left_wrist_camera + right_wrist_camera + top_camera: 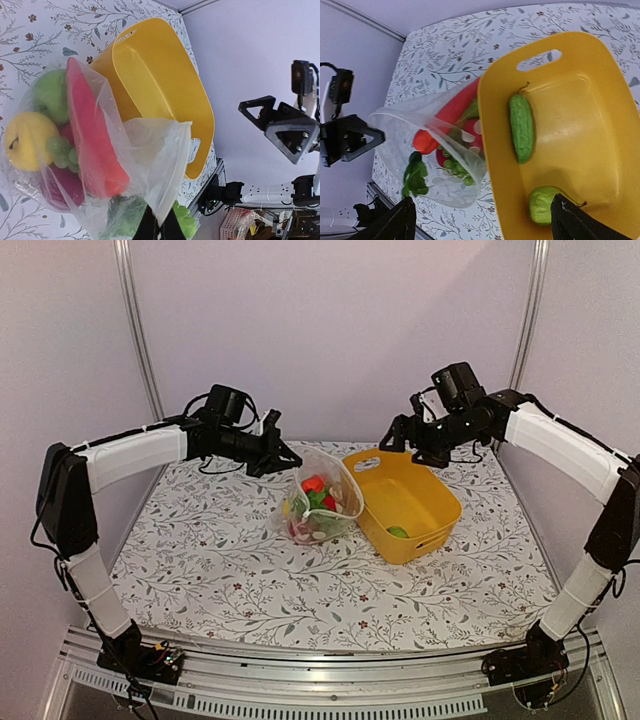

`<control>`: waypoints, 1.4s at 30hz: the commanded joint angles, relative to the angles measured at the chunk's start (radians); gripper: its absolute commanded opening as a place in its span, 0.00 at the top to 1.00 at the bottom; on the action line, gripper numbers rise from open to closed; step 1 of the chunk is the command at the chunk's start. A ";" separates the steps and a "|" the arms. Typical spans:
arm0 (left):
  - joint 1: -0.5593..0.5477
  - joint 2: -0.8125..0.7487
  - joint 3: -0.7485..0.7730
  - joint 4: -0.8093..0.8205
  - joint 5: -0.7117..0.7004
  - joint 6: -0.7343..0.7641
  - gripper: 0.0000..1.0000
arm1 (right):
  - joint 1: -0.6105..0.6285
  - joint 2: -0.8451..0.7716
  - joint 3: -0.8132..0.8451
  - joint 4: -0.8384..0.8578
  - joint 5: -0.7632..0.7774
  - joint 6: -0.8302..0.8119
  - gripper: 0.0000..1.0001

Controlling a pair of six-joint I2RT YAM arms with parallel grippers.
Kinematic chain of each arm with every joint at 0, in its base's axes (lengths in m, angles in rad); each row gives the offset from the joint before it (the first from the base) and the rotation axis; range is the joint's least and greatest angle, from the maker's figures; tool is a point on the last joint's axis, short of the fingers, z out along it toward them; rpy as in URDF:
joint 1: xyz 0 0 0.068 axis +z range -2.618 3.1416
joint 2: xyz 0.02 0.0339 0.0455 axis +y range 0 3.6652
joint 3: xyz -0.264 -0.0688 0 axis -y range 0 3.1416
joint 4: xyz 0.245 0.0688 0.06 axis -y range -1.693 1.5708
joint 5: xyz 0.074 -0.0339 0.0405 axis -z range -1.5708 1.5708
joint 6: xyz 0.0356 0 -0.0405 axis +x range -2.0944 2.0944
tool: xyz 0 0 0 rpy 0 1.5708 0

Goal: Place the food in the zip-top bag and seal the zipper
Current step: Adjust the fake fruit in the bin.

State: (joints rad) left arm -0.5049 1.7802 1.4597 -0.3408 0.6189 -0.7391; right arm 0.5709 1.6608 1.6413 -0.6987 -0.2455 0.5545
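While the left gripper point(160, 226) pinches the mouth edge of the zip-top bag point(338, 472), the right gripper point(483, 199) hangs spread wide over the yellow tub point(600, 100). 2 foods lie below it, nearer this arm than the left: a long green piece point(521, 127), its axis crossing the closing line, and a rounder green piece point(545, 205) close under one finger. The bag, holding carrot point(92, 145) and lemon point(27, 140), sits just beside the tub on the other finger's side.

Bright, diffuse overhead light; shadows are faint and soft-edged. The glossy yellow plastic tub point(580, 125) carries a pale sheen at three o'clock in the right wrist view. The clear dotted plastic bag point(150, 145) glares whitish in the left wrist view, whose six o'clock edge is blurred.
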 commanded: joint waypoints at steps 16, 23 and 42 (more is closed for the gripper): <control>0.008 -0.015 0.022 -0.066 0.010 0.042 1.00 | -0.075 0.257 -0.049 -0.390 0.026 -0.432 0.20; 0.009 -0.013 0.021 -0.068 0.005 0.039 1.00 | -0.027 0.367 -0.029 -0.369 0.070 -0.469 0.19; 0.009 -0.012 0.016 -0.070 -0.003 0.036 1.00 | -0.035 0.462 0.042 -0.393 0.160 -0.389 0.33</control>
State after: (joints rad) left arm -0.5045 1.7782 1.4597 -0.3885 0.6197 -0.7109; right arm 0.5594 2.1323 1.6585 -1.0618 -0.1116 0.1368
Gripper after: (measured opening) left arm 0.006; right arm 0.652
